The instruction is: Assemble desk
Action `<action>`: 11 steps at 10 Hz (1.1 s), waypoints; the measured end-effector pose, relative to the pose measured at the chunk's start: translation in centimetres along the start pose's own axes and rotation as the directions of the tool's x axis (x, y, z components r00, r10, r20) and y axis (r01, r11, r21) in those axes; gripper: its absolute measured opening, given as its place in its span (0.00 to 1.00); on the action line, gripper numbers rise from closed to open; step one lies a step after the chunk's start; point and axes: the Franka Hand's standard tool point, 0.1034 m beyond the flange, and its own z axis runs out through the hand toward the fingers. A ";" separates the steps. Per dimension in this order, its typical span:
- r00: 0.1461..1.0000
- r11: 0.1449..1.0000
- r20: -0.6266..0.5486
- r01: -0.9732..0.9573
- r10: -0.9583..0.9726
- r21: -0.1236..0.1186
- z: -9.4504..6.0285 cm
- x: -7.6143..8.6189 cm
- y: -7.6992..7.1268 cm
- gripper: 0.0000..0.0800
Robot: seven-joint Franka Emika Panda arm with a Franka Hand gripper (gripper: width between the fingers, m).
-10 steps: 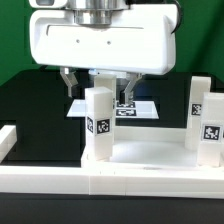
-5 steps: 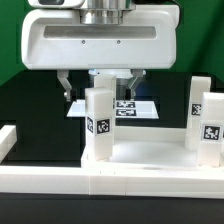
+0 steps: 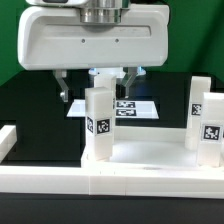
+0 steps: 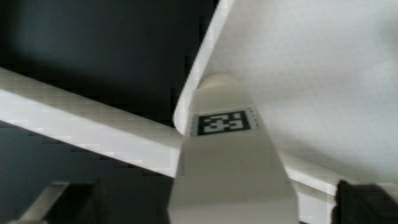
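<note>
Exterior view first: the arm's big white wrist housing fills the upper half and has held its height over the last second, while its gripper (image 3: 97,88) has stayed at its widest spread. The two dark fingers (image 3: 63,85) now hang on either side of the top of a white block leg (image 3: 98,125), which stands upright in the tabletop (image 3: 140,160). Gaps still show between fingers and leg, so the jaws read as fully open and gripping nothing yet. My judgement is that a grasp on this leg is just beginning, which would be the next step toward fitting it to the desk.

A separate white frame runs along the front and up the exterior view's left, a low wall to clear once the leg lifts. Two more legs (image 3: 205,120) stand at the exterior view's right, well apart from the gripper, so room there looks ample. Behind, the marker board (image 3: 125,107) lies flat on the black table.

Smallest: the wrist view shows the leg's tag (image 4: 222,121) centred between both dark fingertips (image 4: 370,200).
</note>
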 end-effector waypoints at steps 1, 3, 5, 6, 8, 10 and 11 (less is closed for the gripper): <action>1.000 1.000 0.000 -0.006 0.006 0.000 0.0 0.0 0.0 0.64; 1.000 1.000 0.000 -0.028 0.028 0.000 0.0 0.0 0.0 0.36; 0.990 0.990 0.000 -0.138 0.138 0.002 0.1 0.0 0.0 0.36; 0.970 0.970 0.001 -0.243 0.243 0.004 0.1 0.1 0.1 0.36; 0.903 0.902 0.000 -0.430 0.431 0.014 0.1 0.1 0.2 0.36; 0.778 0.778 0.005 -0.628 0.628 0.025 0.1 0.0 0.3 0.36; 0.699 0.698 0.017 -0.715 0.715 0.037 0.2 -0.2 0.4 0.36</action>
